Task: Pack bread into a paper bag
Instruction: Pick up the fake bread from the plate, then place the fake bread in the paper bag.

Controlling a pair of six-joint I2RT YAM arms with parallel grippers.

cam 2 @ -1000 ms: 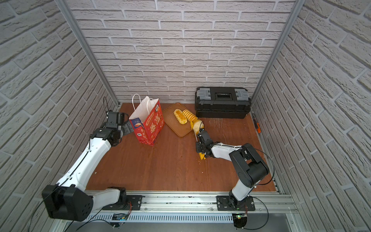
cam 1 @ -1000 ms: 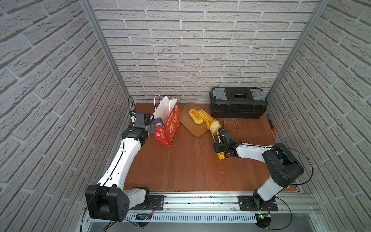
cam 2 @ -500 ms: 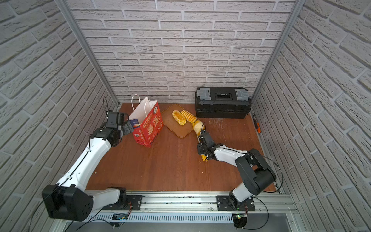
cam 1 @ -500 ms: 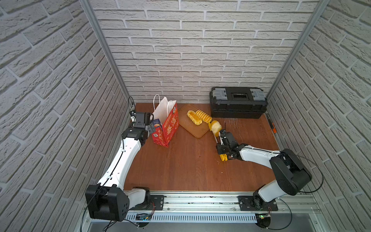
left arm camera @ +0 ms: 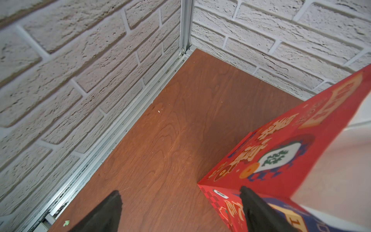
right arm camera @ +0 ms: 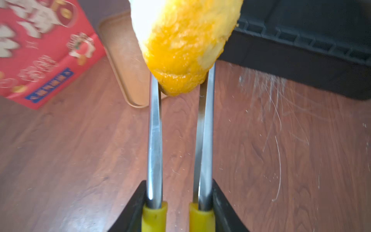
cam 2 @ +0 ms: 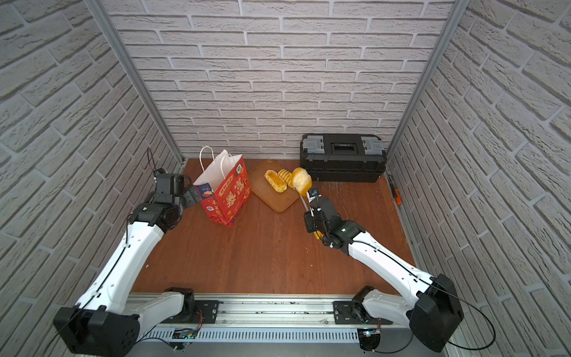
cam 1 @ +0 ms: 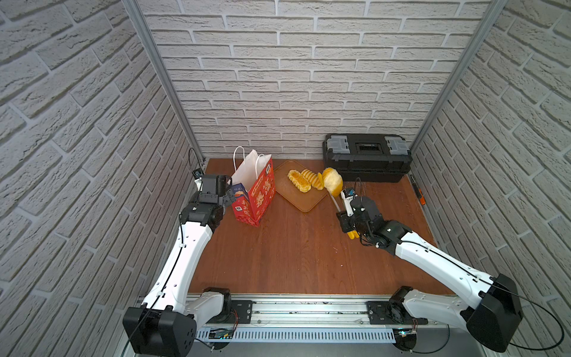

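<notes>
Right end effector (right arm camera: 179, 190) clamps yellow-handled steel tongs (right arm camera: 154, 140); golden oval loaf (cam 1: 332, 182) lifted higher, bag-bound | left end effector (left arm camera: 180, 190) open against red-white paper bag (cam 1: 253, 191)

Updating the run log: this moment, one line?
right gripper: shut on tongs; tongs: clamping bread, raised; left gripper: open, finger against paper bag; tray: holds two pieces

The setting is a robot test cell in a laboratory. Three brick-pattern wall panels (cam 1: 278, 77) fit into aluminium corner posts (cam 1: 165, 77) around a wooden tabletop (cam 1: 293, 256). An aluminium rail (cam 1: 309, 309) at the front edge carries two white robot arms (cam 1: 185, 256) with exposed cabling. A bare circuit board (cam 1: 219, 333) sits below the rail. A black toolbox (cam 1: 366, 157) stands against the rear panel.
</notes>
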